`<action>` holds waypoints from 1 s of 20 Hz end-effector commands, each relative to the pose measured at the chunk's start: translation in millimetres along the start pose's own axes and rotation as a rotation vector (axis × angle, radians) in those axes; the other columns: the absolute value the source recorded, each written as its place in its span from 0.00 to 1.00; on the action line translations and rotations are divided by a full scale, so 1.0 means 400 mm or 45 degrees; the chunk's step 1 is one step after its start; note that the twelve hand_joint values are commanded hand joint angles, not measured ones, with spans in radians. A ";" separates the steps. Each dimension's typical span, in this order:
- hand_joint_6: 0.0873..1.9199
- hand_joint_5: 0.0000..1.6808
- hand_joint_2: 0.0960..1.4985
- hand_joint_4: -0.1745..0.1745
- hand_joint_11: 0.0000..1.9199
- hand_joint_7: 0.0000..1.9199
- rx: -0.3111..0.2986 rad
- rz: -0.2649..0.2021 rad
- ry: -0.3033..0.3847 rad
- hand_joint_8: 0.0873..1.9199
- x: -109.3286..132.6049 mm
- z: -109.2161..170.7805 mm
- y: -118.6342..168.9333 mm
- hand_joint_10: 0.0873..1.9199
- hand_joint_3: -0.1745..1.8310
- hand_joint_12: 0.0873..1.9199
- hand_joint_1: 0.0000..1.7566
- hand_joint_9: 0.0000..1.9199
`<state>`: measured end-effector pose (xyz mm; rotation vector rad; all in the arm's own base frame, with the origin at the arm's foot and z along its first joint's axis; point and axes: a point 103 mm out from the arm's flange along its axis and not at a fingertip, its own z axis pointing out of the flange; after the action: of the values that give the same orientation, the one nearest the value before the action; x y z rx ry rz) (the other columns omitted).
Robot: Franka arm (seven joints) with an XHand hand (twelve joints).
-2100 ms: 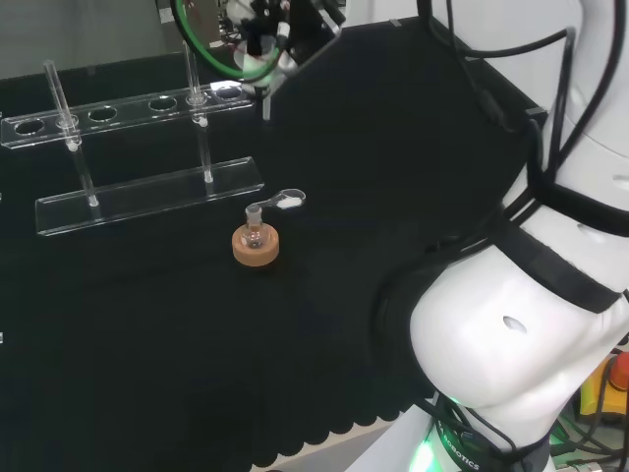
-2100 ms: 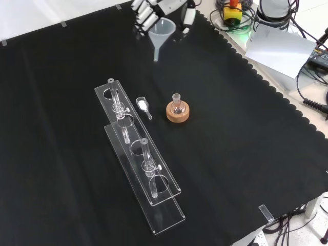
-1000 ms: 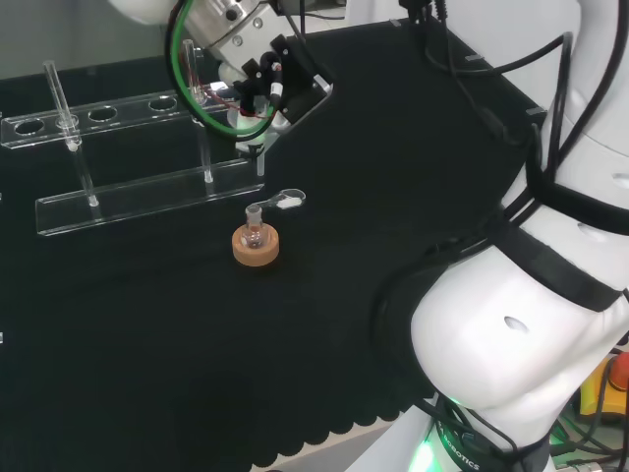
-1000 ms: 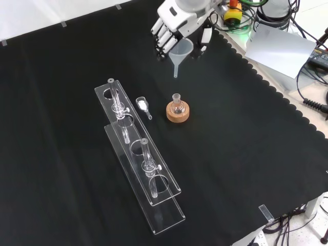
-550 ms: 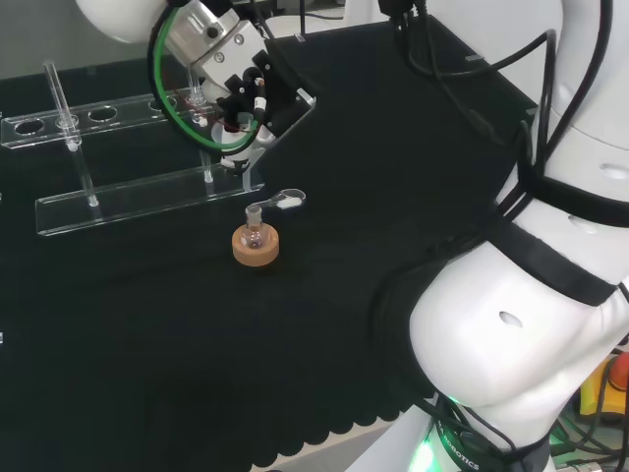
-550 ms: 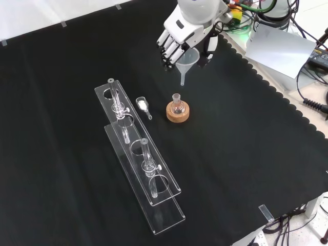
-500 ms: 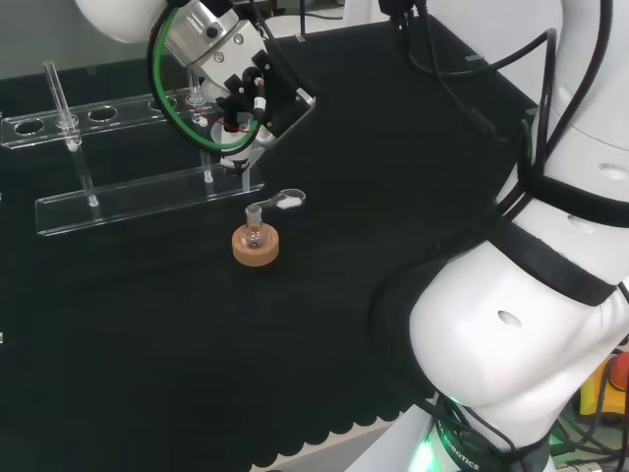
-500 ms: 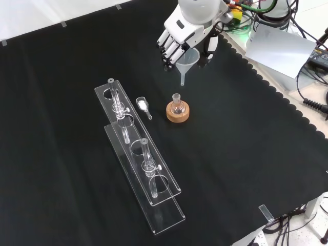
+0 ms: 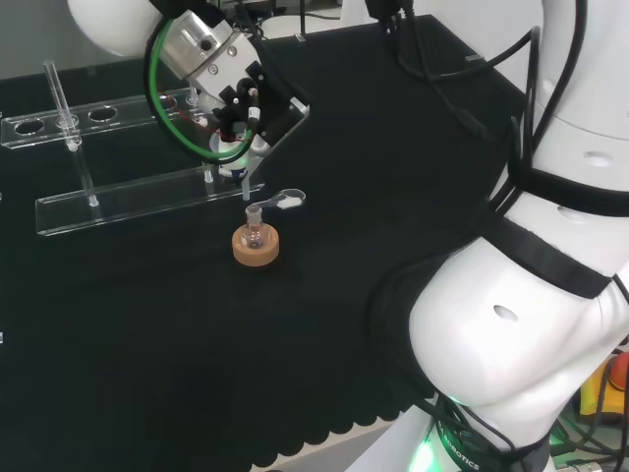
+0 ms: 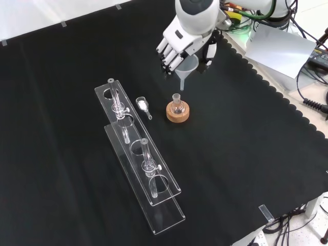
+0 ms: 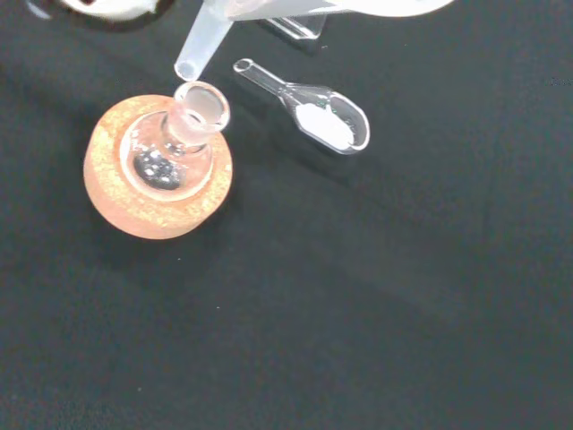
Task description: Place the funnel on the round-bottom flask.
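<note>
In the front view, going left to right: rack [image 10: 138, 154], scoop [image 10: 143, 106], then flask [image 10: 177, 104] upright on its cork ring [image 10: 178, 113]. At the flask's 12 o'clock, the hand [image 10: 185, 38] grips the funnel [image 10: 187, 67], stem down, just above the flask's mouth.

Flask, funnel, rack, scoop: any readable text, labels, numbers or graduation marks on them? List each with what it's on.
None readable.
Round-bottom flask on its cork ring: no print or marks visible.
Funnel in the hand: plain, unmarked.
Clear test tube rack: no labels.
Scoop with white powder: no marks.
</note>
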<state>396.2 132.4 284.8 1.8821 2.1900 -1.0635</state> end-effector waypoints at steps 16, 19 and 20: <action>0.32 0.42 0.52 0.46 0.30 0.33 0.056 0.009 0.000 0.32 0.011 0.025 0.059 0.19 0.43 0.64 0.53 0.52; 0.32 0.42 0.52 0.46 0.30 0.33 0.063 0.008 -0.003 0.32 0.011 0.030 0.063 0.19 0.43 0.64 0.53 0.52; 0.32 0.42 0.52 0.46 0.30 0.33 0.064 0.007 -0.006 0.32 0.011 0.032 0.065 0.19 0.43 0.64 0.53 0.52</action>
<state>412.7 130.9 263.1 1.9050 2.1763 -1.1252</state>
